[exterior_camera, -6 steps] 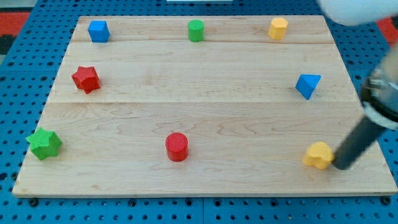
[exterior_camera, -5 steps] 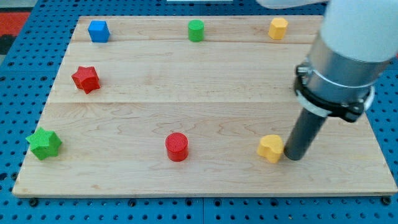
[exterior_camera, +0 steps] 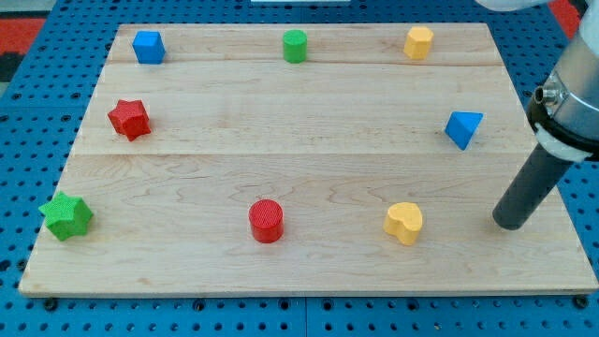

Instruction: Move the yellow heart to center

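The yellow heart (exterior_camera: 404, 223) lies on the wooden board (exterior_camera: 309, 140) near the view's bottom, right of the middle. My tip (exterior_camera: 509, 225) rests on the board well to the heart's right, apart from it, near the board's right edge. The rod rises up and to the right out of the view.
A red cylinder (exterior_camera: 266, 221) stands left of the heart. A blue triangular block (exterior_camera: 462, 127) is at the right, a yellow hexagonal block (exterior_camera: 418, 42), a green cylinder (exterior_camera: 296, 45) and a blue block (exterior_camera: 148, 46) along the top. A red star (exterior_camera: 129, 119) and a green star (exterior_camera: 66, 216) are at the left.
The heart was pushed left from the board's lower right corner to right of the red cylinder. My tip then pulled back to the right, away from the heart.
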